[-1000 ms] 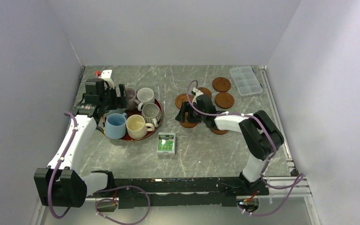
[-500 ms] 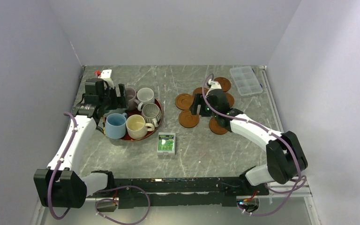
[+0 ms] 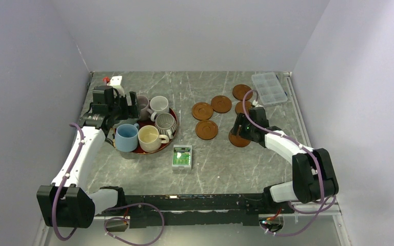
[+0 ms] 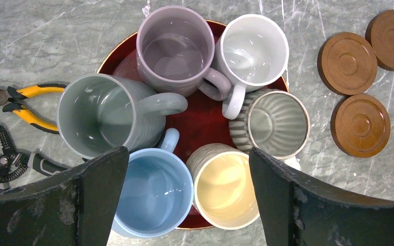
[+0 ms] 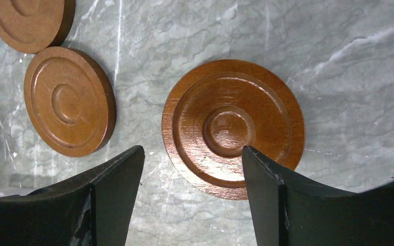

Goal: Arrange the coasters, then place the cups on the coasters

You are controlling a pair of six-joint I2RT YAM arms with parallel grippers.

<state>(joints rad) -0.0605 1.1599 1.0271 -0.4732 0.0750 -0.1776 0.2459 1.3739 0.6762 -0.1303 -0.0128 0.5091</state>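
Note:
Six cups stand packed on a dark-red tray (image 4: 205, 110): mauve (image 4: 173, 48), white (image 4: 253, 46), grey-green (image 4: 100, 115), striped (image 4: 277, 123), light blue (image 4: 156, 192) and cream (image 4: 225, 192). My left gripper (image 4: 187, 154) hovers open above the blue and cream cups, holding nothing. Coasters lie spread on the table (image 3: 202, 110) (image 3: 221, 104) (image 3: 242, 91) (image 3: 207, 129). My right gripper (image 5: 192, 154) hangs open low over the front right coaster (image 5: 233, 128), whose near edge runs under the right finger (image 5: 267, 195). Two more coasters (image 5: 69, 101) (image 5: 28, 20) lie to its left.
Pliers (image 4: 25, 102) and another hand tool (image 4: 10, 159) lie left of the tray. A green-and-white box (image 3: 182, 157) sits in front of the tray. A clear compartment box (image 3: 270, 88) stands at the back right. Walls close in the left, back and right sides.
The right arm has swung from the middle coaster to the right and is still moving over the front right coaster. The left arm and the cups have not moved.

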